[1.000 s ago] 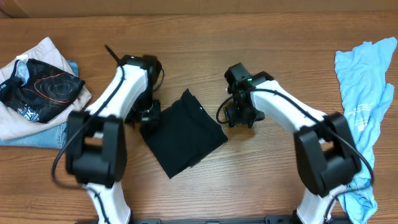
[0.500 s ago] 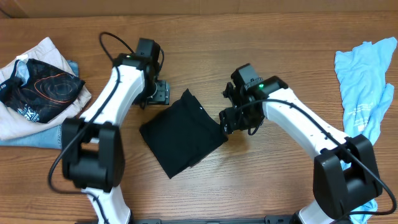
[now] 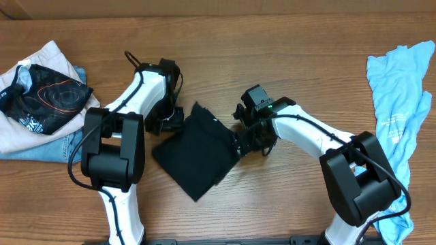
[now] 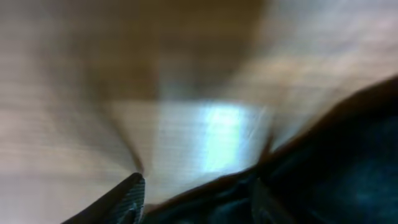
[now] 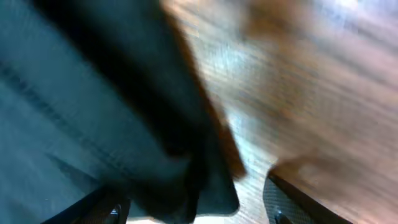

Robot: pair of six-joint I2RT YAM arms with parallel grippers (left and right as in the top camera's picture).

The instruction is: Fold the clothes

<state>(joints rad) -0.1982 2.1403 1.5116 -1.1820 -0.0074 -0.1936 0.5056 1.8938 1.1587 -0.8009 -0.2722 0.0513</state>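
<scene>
A folded black T-shirt (image 3: pixel 197 155) lies as a tilted rectangle at the middle of the wooden table (image 3: pixel 286 41), flanked by two white-and-black arms. The left gripper (image 3: pixel 170 122) sits at the shirt's far left corner; its wrist view is blurred, showing one fingertip (image 4: pixel 130 193) beside dark fabric (image 4: pixel 348 162), and that pincer is about half open, though whether it is closing cannot be told. The right gripper (image 3: pixel 245 139) meets the shirt's right edge with its jaws spread wide, a hanging fold of the cloth (image 5: pixel 93 93) between them and bare wood showing beside the right finger (image 5: pixel 286 202). A black garment with an orange-and-white swirl print (image 3: pixel 48 95) tops a pile at far left; a light blue garment (image 3: pixel 398 102) lies at right.
</scene>
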